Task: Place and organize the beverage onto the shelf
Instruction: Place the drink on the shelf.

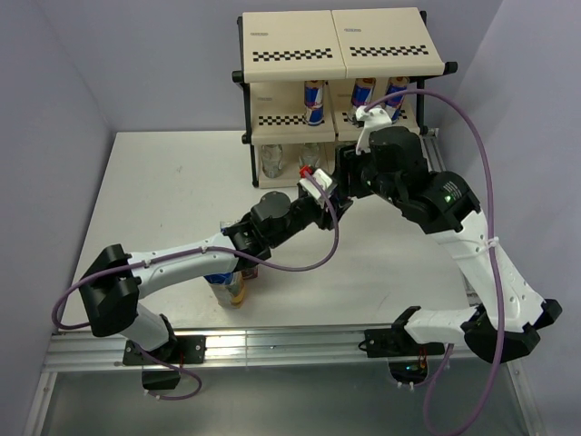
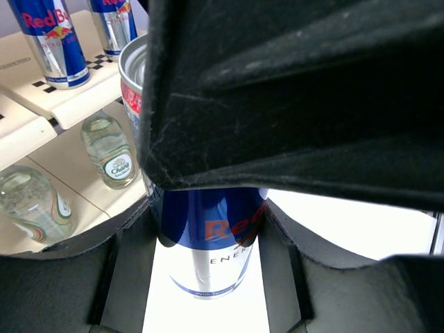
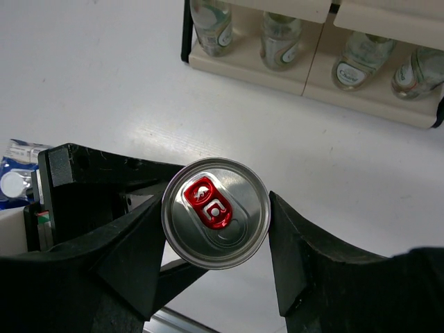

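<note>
Currently: slim blue-and-silver metal can [image 3: 215, 222], frame centre, clamped by left gripper [image 2: 205, 267], apparently right gripper [image 3: 216, 232] too. Free right once left firm.

On my left wrist camera, the middle can [image 2: 208, 257], blue and silver, partly reads "Red" above "ENE". At eleven o'clock, a shelved can [image 2: 52, 38] shows "Red B". At nine o'clock, a clear bottle [image 2: 109, 149] is labelled "Chang".

Shelf [image 1: 277, 120] middle-left free; cans [image 1: 314, 102] block right, bottles [image 1: 272, 162] below.
</note>
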